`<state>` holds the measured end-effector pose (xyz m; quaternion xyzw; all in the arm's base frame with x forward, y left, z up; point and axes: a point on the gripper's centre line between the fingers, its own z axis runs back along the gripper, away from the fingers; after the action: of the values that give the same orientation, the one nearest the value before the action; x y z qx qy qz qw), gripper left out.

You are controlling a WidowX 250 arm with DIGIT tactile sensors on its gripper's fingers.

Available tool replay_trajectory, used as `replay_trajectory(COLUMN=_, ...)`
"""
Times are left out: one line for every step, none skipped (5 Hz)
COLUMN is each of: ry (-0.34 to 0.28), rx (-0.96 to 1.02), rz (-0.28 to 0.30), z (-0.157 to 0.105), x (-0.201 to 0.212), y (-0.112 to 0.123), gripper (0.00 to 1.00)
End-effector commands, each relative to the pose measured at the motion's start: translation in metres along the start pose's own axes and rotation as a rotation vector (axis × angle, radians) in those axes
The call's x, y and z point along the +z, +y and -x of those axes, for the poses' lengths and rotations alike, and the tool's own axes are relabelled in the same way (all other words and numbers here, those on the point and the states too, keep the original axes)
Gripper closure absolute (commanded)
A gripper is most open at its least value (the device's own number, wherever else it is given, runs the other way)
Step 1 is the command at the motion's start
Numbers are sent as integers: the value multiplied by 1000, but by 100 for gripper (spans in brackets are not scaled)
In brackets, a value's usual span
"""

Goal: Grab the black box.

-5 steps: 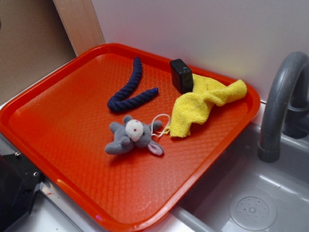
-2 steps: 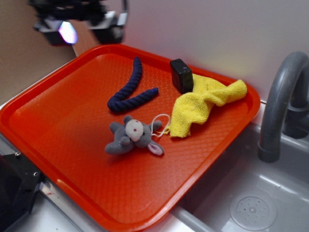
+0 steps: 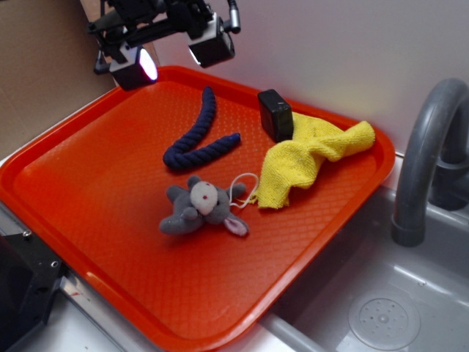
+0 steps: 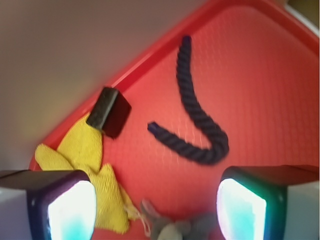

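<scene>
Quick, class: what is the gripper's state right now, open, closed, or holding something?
Gripper: open, holding nothing; it hangs above the tray's far corner, away from the black box.

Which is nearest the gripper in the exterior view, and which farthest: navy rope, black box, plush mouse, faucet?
Gripper hovers open over the tray's far-left corner.
1. Navy rope, just below it.
2. Black box, to its right by the wall.
3. Plush mouse, mid-tray.
4. Faucet, off the tray, far right.

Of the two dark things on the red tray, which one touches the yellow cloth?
The small glossy black box; the navy twisted rope lies apart on bare tray.
</scene>
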<state>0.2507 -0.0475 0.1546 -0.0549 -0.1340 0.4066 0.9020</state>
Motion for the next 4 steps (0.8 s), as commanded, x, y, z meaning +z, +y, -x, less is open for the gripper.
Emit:
replay_trajectory(ry=44, rx=46, rz=58, z=-15, x=-9, y=-24, gripper=0)
replay_trajectory(ry=47, rx=7, rz=21, z=-40, x=-47, y=-36, gripper=0)
replay_trajectory(ry=41, rx=-5, rz=7, z=-56, x=-63, y=-42, gripper=0)
replay_trajectory(ry=40, rx=-9, rz=-2, z=-66, x=-74, y=-47, gripper=0)
